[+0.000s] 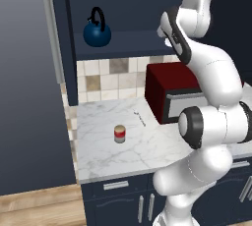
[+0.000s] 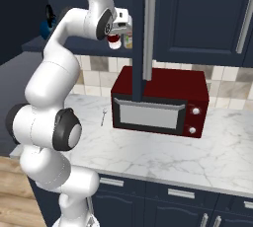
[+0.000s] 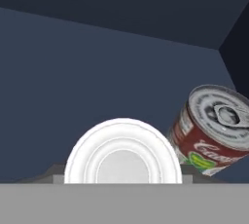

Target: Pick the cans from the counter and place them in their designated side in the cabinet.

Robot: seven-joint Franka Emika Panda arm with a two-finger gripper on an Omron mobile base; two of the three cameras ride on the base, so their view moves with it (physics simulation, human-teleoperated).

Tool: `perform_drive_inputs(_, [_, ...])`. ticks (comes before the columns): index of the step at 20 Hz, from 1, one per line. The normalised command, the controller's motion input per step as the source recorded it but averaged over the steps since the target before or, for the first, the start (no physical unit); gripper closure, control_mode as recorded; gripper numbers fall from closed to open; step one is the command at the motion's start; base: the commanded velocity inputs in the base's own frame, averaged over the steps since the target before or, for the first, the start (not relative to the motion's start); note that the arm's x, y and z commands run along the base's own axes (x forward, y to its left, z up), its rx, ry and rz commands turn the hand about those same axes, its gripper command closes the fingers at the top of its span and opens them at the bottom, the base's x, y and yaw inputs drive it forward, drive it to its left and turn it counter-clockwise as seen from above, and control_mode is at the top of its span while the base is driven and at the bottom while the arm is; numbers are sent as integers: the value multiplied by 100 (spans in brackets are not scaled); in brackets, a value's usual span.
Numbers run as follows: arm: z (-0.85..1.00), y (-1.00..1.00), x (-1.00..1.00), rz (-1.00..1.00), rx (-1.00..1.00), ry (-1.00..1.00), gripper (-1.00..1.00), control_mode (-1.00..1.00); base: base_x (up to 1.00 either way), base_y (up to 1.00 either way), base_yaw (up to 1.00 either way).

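The gripper (image 2: pixel 116 34) is up inside the cabinet (image 1: pixel 133 41). Its fingers cannot be seen well, so it is not clear if they are wide, narrow or squeezing. Right at the gripper is the red-and-white can (image 2: pixel 114 41). In the hand view its round white top (image 3: pixel 123 152) sits at 6 o'clock, very close. It is not clear if this can stands on the shelf floor or hangs a bit above it.

Just beside it, at 3 o'clock in the hand view, is the other can (image 3: pixel 214 130). It has a red label with a small green patch and a grey lid. It looks tipped there, but the hand view may be tipped too.

The cabinet is dark blue and open at the front. It holds two cans and one blue kettle (image 1: pixel 97 31). The kettle stands well apart from the cans, at 9 o'clock from the arm in the left base view.

Down on the white counter (image 1: pixel 98 146) stands one more can (image 1: pixel 119 133), upright, red on top and grey below. At 1 o'clock from it lies one small thin silver thing (image 1: pixel 140 118). One dark red microwave (image 2: pixel 158 85) stands on the counter too, with its door shut.

That makes three cans: two up in the cabinet and one on the counter.
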Motion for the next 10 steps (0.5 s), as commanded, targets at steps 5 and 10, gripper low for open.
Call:
perform_drive_inputs(5, [-1,-6,5,0,0,0,-100,-100,0,0,0])
perform_drive_inputs(10, [0,-6,-3,0,0,-1,-100,-100,0,0,0])
